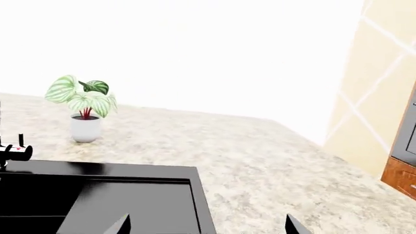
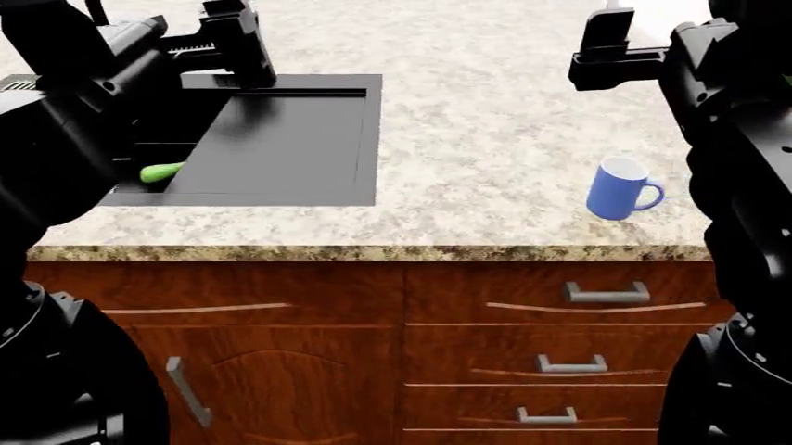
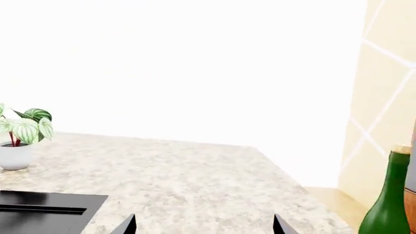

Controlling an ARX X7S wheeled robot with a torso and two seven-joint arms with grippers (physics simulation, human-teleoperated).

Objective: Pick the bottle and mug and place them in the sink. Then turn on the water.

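Note:
The blue mug (image 2: 622, 188) stands upright on the counter at the right, handle to the right, near the front edge. Only the right wrist view shows the green bottle (image 3: 390, 204), at its edge, cork on top. The black sink (image 2: 291, 130) lies at the left; its drainboard (image 1: 136, 200) fills the left wrist view's lower part. My left gripper (image 2: 241, 42) (image 1: 209, 226) hangs open over the drainboard's far edge. My right gripper (image 2: 606, 42) (image 3: 205, 226) is open above the counter, well behind the mug. Nothing sits between either pair of fingers. The water is out of view.
A green zucchini (image 2: 161, 171) lies in the sink basin. A white-potted plant (image 1: 85, 105) (image 3: 19, 134) stands on the counter behind the sink, beside the faucet handle (image 1: 14, 152). A tiled wall (image 3: 390, 97) stands beyond the counter's right end. Wooden drawers (image 2: 557, 334) run below the counter.

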